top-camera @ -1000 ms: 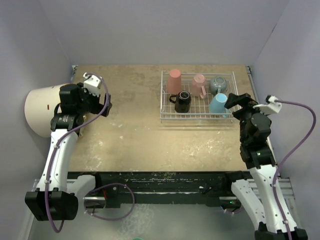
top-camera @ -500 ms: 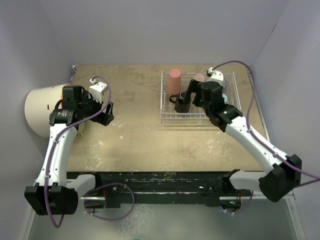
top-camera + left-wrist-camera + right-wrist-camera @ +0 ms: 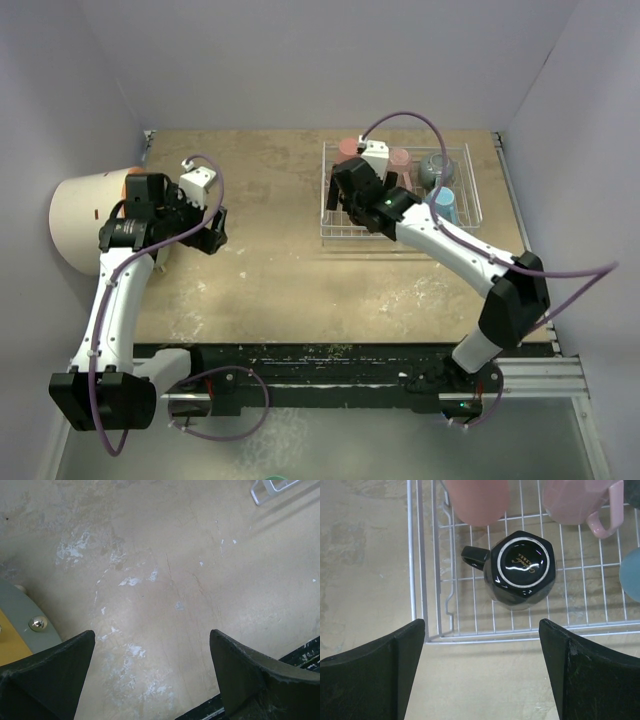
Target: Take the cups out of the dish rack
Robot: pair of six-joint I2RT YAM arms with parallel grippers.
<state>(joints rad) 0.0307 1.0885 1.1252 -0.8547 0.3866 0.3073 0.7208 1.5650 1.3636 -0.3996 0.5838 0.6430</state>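
Observation:
The white wire dish rack [image 3: 398,238] stands at the back right of the table. In it are the salmon-red tumbler [image 3: 347,147], the pale pink mug [image 3: 401,160], the dark grey-blue mug [image 3: 437,168] and the light blue mug [image 3: 444,207]. My right gripper [image 3: 344,207] is open above the rack's front left corner and hides the black mug in the top view. In the right wrist view the black mug [image 3: 522,570] stands upside down, handle to the left, just beyond my open right gripper [image 3: 481,625]. The tumbler [image 3: 477,500] and pink mug [image 3: 575,502] stand behind it. My left gripper [image 3: 212,230] is open and empty.
A large cream drum [image 3: 85,215] with an orange lid lies at the far left, beside my left arm. The left wrist view shows my open left gripper [image 3: 152,635] over bare scuffed table, the drum's lid [image 3: 12,647] at the left and a rack corner [image 3: 272,490] far off.
My right arm has swung from the rack's right side leftward across it and now hangs over the black mug. My left arm turned slightly and has since held still.

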